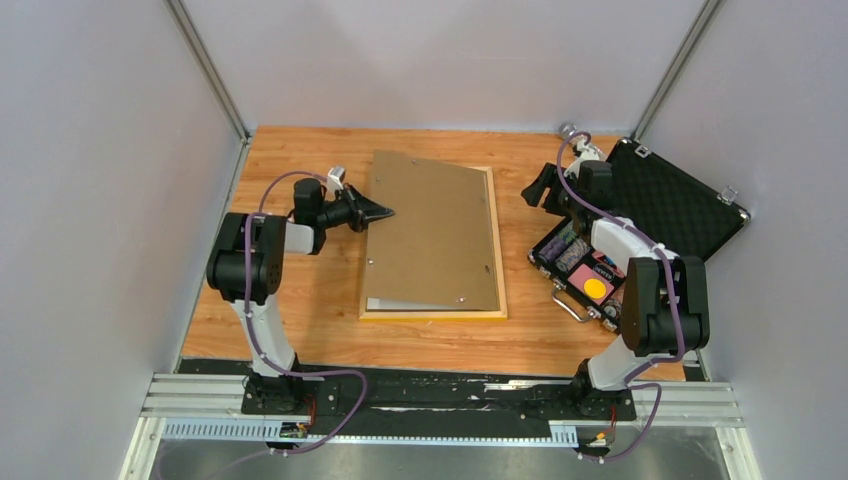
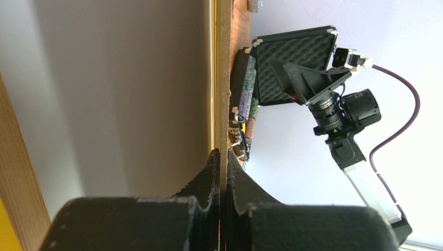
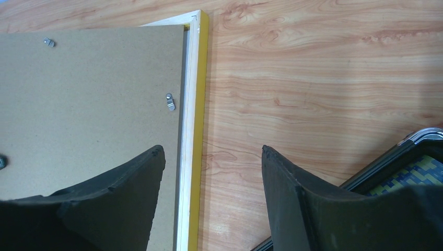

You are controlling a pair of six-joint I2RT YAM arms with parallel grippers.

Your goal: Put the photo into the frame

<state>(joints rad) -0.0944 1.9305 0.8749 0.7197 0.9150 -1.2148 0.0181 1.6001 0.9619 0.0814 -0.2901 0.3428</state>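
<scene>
Two claws flank the yellow frame (image 1: 430, 317), which lies back-up at the centre of the counter (image 1: 300, 310) in the overhead view. The left claw (image 1: 385, 210) is clamped on the left edge of the brown backing board (image 1: 435, 230), which sits skewed over the frame; the right claw (image 3: 209, 151) hangs with jaws apart to the right of the frame's right rail, beside the open black case (image 1: 680, 200). The photo cannot be made out.

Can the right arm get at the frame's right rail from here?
Probably yes. The right pincer hangs open just to the right of the yellow right rail of the frame, with nothing between them. The black case lies off to its other side on the table.
</scene>
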